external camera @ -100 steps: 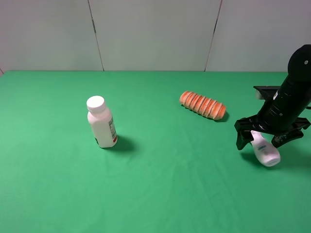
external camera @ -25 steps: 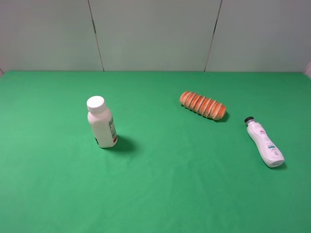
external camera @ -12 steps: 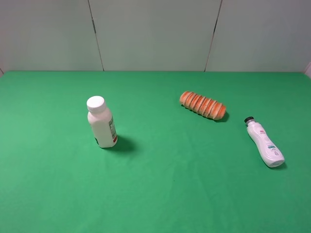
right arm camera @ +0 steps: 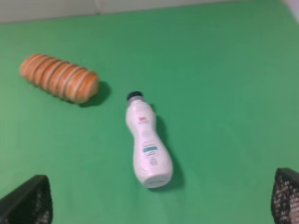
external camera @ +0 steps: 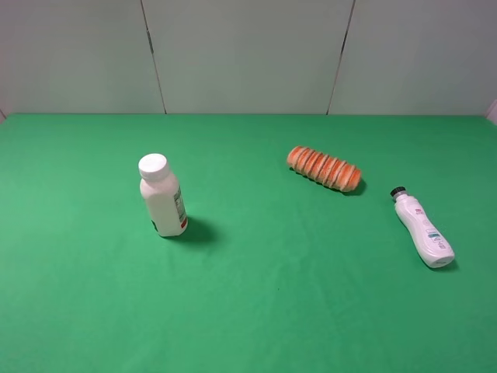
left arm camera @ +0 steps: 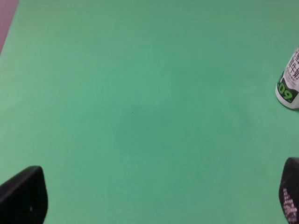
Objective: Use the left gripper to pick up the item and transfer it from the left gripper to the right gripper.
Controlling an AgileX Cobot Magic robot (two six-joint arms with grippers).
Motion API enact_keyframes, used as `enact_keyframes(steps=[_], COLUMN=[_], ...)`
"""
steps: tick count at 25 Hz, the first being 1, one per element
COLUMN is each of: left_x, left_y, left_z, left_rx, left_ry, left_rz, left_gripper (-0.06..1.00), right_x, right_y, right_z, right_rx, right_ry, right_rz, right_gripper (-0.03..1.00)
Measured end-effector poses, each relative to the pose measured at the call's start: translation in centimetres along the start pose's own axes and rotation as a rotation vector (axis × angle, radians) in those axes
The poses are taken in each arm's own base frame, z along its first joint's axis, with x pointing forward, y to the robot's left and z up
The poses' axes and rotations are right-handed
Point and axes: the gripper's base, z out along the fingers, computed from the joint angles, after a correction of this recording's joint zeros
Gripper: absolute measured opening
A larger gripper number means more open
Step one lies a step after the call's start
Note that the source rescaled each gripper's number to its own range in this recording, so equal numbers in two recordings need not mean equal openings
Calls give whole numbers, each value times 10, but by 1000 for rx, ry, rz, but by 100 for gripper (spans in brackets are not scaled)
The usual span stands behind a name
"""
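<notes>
The slim bottle (external camera: 422, 228) lies capped on the green surface (external camera: 256, 295), well ahead of my right pincer (right arm camera: 161, 219); both my pincers gape wide, empty

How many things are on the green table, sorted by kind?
Bottles: 2 — slim black-capped bottle, lying down; stout white-capped bottle, upright
Bread rolls: 1 — orange ridged roll
Total: 3

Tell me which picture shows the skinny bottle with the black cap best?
The right wrist view: the skinny bottle lies large and whole there, cap and label print visible. The exterior high view shows it whole but small, lying at the right. The left wrist view does not show it.
</notes>
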Motion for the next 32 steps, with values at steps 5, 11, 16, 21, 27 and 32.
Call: enact_keyframes(steps=[5, 11, 16, 21, 27, 32], left_x=[0, 0, 0, 0, 0, 0], left_y=[0, 0, 0, 0, 0, 0], left_z=[0, 0, 0, 0, 0, 0], left_rx=[0, 0, 0, 0, 0, 0], left_ry=[0, 0, 0, 0, 0, 0], left_rz=[0, 0, 0, 0, 0, 0], left_gripper=[100, 100, 100, 100, 100, 100], right_x=[0, 0, 0, 0, 0, 0], right_y=[0, 0, 0, 0, 0, 0], right_z=[0, 0, 0, 0, 0, 0], right_rx=[14, 14, 13, 13, 13, 13], right_ry=[-1, -1, -1, -1, -1, -1], right_rz=[7, 7, 7, 7, 7, 7], right_gripper=[100, 100, 100, 100, 100, 100])
